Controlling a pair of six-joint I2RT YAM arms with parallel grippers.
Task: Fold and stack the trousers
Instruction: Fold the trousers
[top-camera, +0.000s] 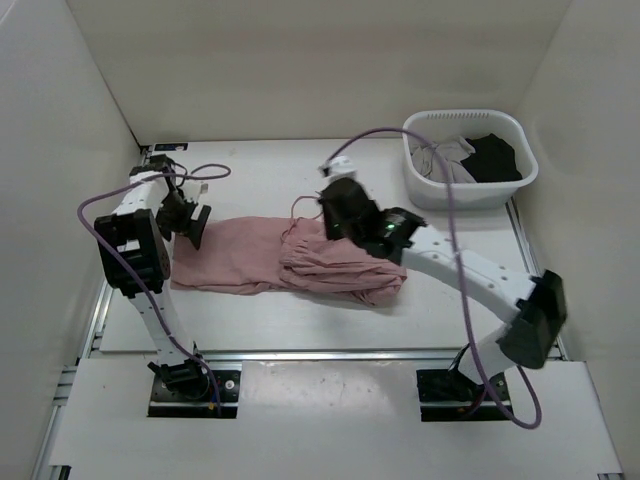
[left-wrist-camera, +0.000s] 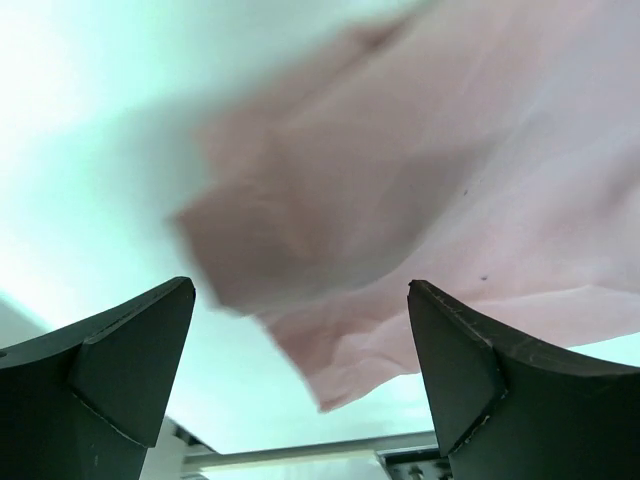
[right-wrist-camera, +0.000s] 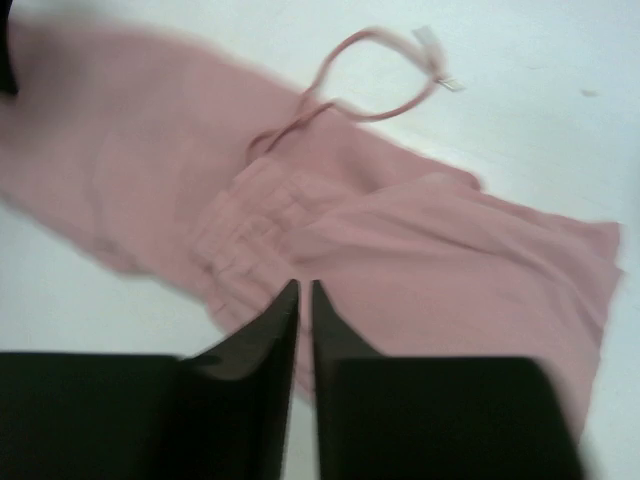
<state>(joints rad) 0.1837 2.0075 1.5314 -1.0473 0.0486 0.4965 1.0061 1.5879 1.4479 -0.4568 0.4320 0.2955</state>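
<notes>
- One pair of pink trousers (top-camera: 290, 262) lay mid-table (top-camera: 250, 170), bunched double at the right end.
- One basket (top-camera: 455, 195) sat back right.
- Two arms: left gripper (top-camera: 190, 222) spread wide and empty above the leg end, right gripper (top-camera: 340, 215) over the waist.
- Top view hid the right jaws; the wrist view showed its fingers (right-wrist-camera: 250, 345) almost touching, nothing between, plus one drawstring loop (right-wrist-camera: 380, 110).

Plain dusty-pink trousers (top-camera: 250, 262), white table (top-camera: 260, 180), white basket (top-camera: 452, 196).
</notes>
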